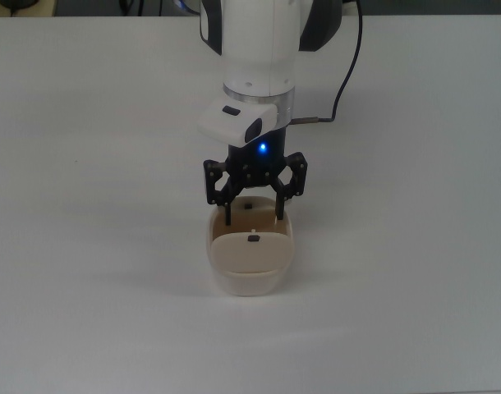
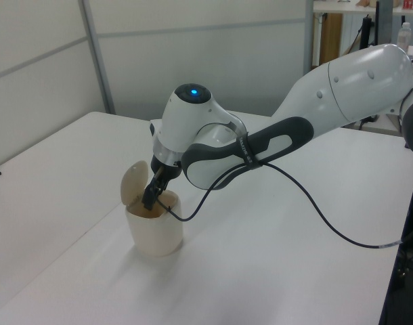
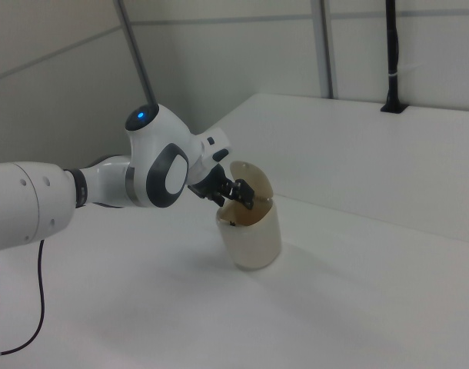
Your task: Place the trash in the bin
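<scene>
The beige bin [image 1: 249, 281] stands on the white table with its flap lid [image 1: 249, 251] swung up. In the left view the bin [image 2: 156, 233] shows its lid [image 2: 133, 181] tilted back; in the right view the bin [image 3: 254, 238] looks the same. My gripper [image 1: 252, 218] hangs right over the bin's mouth, its black fingers spread wide apart and dipping just inside the rim, with nothing between them. It shows the same way from the sides, as the gripper [image 2: 152, 200] and the gripper [image 3: 238, 201]. The trash is hidden in every view.
The white table [image 1: 86, 246] stretches out all around the bin. A black cable [image 1: 349, 57] trails from the arm toward the back; in the left view the cable [image 2: 315, 210] loops low over the table to the right of the bin.
</scene>
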Robot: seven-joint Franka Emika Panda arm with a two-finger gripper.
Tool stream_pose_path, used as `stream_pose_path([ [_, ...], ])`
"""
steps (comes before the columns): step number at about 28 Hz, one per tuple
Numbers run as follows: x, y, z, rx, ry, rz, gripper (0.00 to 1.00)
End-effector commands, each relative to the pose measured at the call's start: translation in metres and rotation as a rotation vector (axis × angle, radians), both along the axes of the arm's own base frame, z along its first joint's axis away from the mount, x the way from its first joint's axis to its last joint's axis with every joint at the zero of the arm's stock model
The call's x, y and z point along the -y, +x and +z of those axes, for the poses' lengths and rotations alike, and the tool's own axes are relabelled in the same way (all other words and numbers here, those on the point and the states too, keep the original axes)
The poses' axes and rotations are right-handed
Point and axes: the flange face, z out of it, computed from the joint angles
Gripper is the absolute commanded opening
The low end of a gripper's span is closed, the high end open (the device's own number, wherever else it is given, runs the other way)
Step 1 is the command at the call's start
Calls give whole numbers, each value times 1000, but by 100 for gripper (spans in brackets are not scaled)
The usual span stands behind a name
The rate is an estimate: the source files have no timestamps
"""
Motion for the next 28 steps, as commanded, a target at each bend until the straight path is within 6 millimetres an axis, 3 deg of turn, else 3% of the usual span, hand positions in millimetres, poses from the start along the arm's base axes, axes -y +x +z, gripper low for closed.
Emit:
stream_pose_path([
  [1, 5, -5, 14, -41, -13, -34, 100],
  [15, 25, -61, 83, -274, -50, -104, 100],
  [20, 39, -87, 105, -378, -15, -146, 100],
  [23, 62, -103, 122, -426, 31, -194, 100],
  [28, 82, -126, 138, -501, 61, -230, 100],
])
